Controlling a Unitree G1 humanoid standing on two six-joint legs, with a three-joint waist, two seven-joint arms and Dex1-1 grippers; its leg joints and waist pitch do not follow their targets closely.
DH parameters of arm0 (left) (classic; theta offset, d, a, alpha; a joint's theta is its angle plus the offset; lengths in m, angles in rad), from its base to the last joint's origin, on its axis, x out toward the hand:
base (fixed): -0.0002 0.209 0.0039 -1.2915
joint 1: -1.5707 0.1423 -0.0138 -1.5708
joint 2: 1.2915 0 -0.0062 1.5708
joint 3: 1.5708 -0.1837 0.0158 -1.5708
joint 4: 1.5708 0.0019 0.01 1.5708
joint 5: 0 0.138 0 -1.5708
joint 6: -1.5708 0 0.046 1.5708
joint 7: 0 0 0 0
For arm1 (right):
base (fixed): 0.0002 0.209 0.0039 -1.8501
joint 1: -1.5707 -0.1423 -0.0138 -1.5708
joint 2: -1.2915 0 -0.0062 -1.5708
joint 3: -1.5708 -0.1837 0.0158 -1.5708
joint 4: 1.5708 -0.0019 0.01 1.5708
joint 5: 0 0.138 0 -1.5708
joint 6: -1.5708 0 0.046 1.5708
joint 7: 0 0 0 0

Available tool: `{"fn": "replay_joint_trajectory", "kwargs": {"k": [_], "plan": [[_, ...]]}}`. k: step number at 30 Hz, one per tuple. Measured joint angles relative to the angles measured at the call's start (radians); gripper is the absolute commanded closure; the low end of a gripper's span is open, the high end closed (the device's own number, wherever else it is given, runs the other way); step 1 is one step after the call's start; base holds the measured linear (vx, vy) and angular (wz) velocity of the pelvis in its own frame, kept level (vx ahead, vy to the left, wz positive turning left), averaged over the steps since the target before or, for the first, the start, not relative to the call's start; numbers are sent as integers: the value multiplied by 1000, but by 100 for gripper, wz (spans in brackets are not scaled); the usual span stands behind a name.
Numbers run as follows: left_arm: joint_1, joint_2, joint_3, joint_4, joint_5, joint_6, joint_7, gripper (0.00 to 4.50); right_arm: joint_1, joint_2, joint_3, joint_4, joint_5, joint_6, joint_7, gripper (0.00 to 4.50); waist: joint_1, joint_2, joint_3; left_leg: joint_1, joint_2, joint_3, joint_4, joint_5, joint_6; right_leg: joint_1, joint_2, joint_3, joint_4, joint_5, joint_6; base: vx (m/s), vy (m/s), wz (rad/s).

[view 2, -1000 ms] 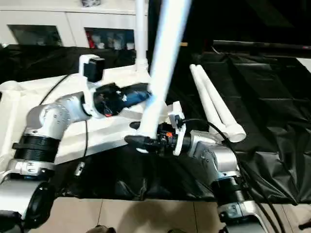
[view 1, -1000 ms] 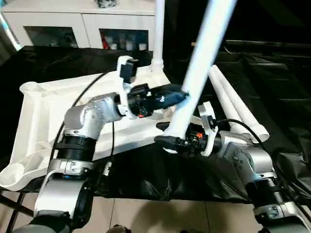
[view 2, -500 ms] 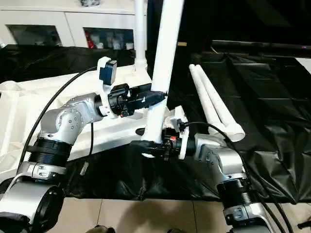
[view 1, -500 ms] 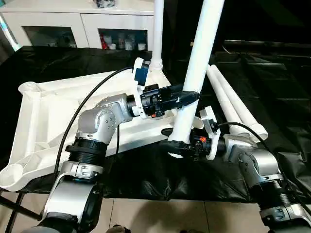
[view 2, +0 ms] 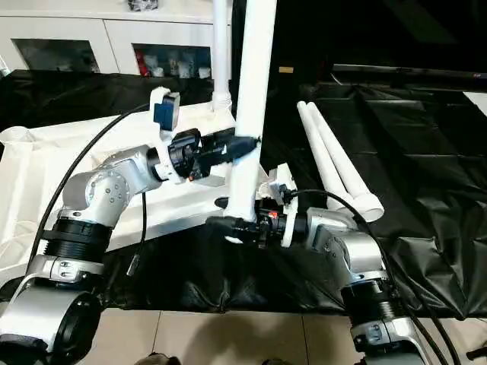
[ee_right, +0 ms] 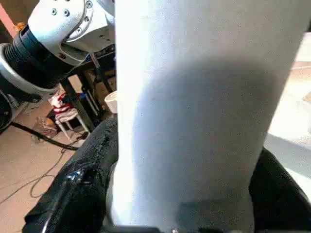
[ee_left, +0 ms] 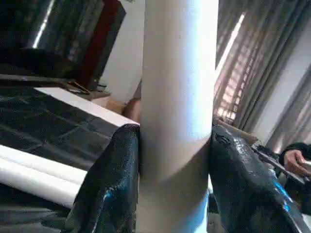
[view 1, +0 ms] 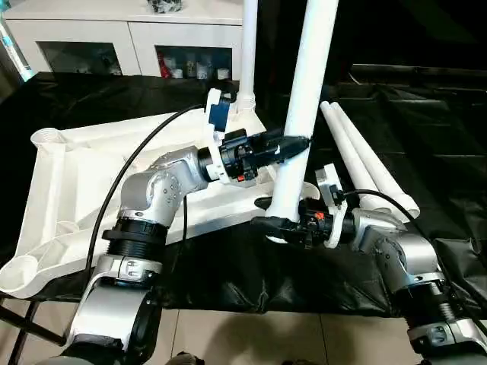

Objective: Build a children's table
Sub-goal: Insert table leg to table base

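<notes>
**Mia:** What is the big white stick in the middle?

**Ben:** That is a table leg [view 1: 308, 91]. It is a long, smooth, round tube. It stands almost straight up and goes out of the top of the frame. Both grippers hold it.

**Mia:** How do they hold it?

**Ben:** The right gripper [view 1: 275, 224] pinches the bottom end of the tube, with one shiny black finger on each side. The left gripper [view 1: 293, 143] pinches the same tube higher up. In the left wrist view its black fingers [ee_left: 109, 189] press on both sides of the tube.

**Mia:** Where is the tabletop?

**Ben:** The tabletop [view 1: 68, 182] lies upside down at the left of the frame, on a black crinkly sheet [view 1: 426, 122]. It is white plastic with raised ribs and a rim all around. It has round cup holes at the corners.

**Mia:** Is anything in the cups?

**Ben:** Yes. One thin leg [view 1: 249, 46] stands straight up in the far corner cup, at the top middle of the frame. The cup at the upper left [view 1: 47, 137] has nothing in it.

**Mia:** Are there more legs?

**Ben:** Two more legs [view 1: 365, 171] lie flat and side by side on the black sheet, at the right.

**Mia:** What is at the back?

**Ben:** A white cabinet [view 1: 122, 34] with glass doors. Small things sit inside, but I cannot tell what they are.
</notes>
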Motion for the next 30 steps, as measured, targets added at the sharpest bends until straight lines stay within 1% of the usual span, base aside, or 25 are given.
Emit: {"fn": "replay_joint_trajectory", "kwargs": {"k": [2, 3, 4, 5, 7, 8, 9, 12, 17, 18, 22, 25, 28, 30], "plan": [[3, -3, 8, 0, -1, 1, 17, 264, -4, 2, 0, 5, -7, -4, -7, 175, 0, 0, 0, 0, 0, 0, 0, 0, 0, 0, 0, 0, 0, 0, 0, 0, 0, 0], [4, -5, 8, 0, 0, 0, 28, 264, -6, 3, -1, 8, -9, -4, -11, 140, 0, 0, 0, 0, 0, 0, 0, 0, 0, 0, 0, 0, 0, 0, 0, 0, 0, 0], [4, -8, 10, 1, 0, -2, 46, 264, -9, 4, -2, 12, -13, -4, -19, 119, 0, 0, 0, 0, 0, 0, 0, 0, 0, 0, 0, 0, 0, 0, 0, 0, 0, 0], [4, -11, 14, 4, 3, -10, 73, 264, -21, 7, -3, 24, -18, -7, -26, 105, -2, 0, 0, 0, 0, 0, 1, 0, 0, 0, 0, 0, 0, 0, 0, 0, 0, 0], [1, -13, 39, 24, 4, -23, 129, 264, -32, 7, -10, 28, -25, -17, -43, 99, -4, 0, 0, 0, 0, -1, 1, 0, 0, 0, 0, 0, 1, 0, 0, 0, 0, 0], [1, -13, 52, 35, 5, -28, 153, 265, -32, 5, -22, 29, -25, -19, -50, 70, -3, 0, 0, 0, 0, -1, 1, 0, 0, 0, 0, 0, 1, 0, 0, 0, 0, 0], [-1, -11, 60, 46, 6, -33, 166, 265, -33, 3, -29, 30, -24, -21, -54, 62, -2, 0, 0, 0, 0, -1, 1, 0, 0, 0, 0, 0, 1, 0, 0, 0, 0, 0], [-7, -4, 76, 66, 19, -43, 201, 265, -39, 3, -42, 31, -23, -29, -69, 60, -2, -1, 0, -1, 0, -1, 1, 0, 0, -1, 0, 0, 1, 0, 0, 0, 0, 0], [-16, -1, 94, 90, 32, -67, 245, 265, -114, 3, -124, 68, 10, -38, -119, 60, -2, -1, 0, -2, 0, -1, 2, 0, 0, -1, 0, 0, 1, 0, 0, 0, 0, 0], [-16, -1, 94, 92, 33, -69, 248, 265, -119, 3, -134, 70, 12, -38, -132, 60, -2, -1, 0, -2, 0, -1, 2, 0, 0, -1, 0, 0, 1, 0, 0, 0, 0, 0], [-16, 0, 95, 94, 34, -77, 258, 265, -135, 13, -155, 116, 13, -27, -196, 60, -1, -1, 0, -3, 0, -1, 2, 0, 0, -1, 0, 0, 1, 0, 0, 0, 0, 0], [-16, -1, 94, 98, 41, -78, 259, 265, -141, 12, -149, 117, 8, -9, -199, 60, -1, -1, 0, -3, 0, -1, 2, 0, 0, -2, 0, -1, 1, 0, 0, 0, 0, 0], [-16, -4, 85, 98, 51, -90, 263, 265, -142, 12, -126, 116, 0, 7, -195, 60, -1, -1, 0, -3, 0, -1, 2, 0, 0, -1, 0, -1, 1, 0, 0, 0, 0, 0], [-16, -6, 78, 98, 65, -108, 275, 265, -142, 17, -107, 115, -19, 11, -200, 60, -1, -1, 0, -3, 0, -1, 3, 0, 0, -1, 0, -1, 1, 0, 0, 0, 0, 0]]}}
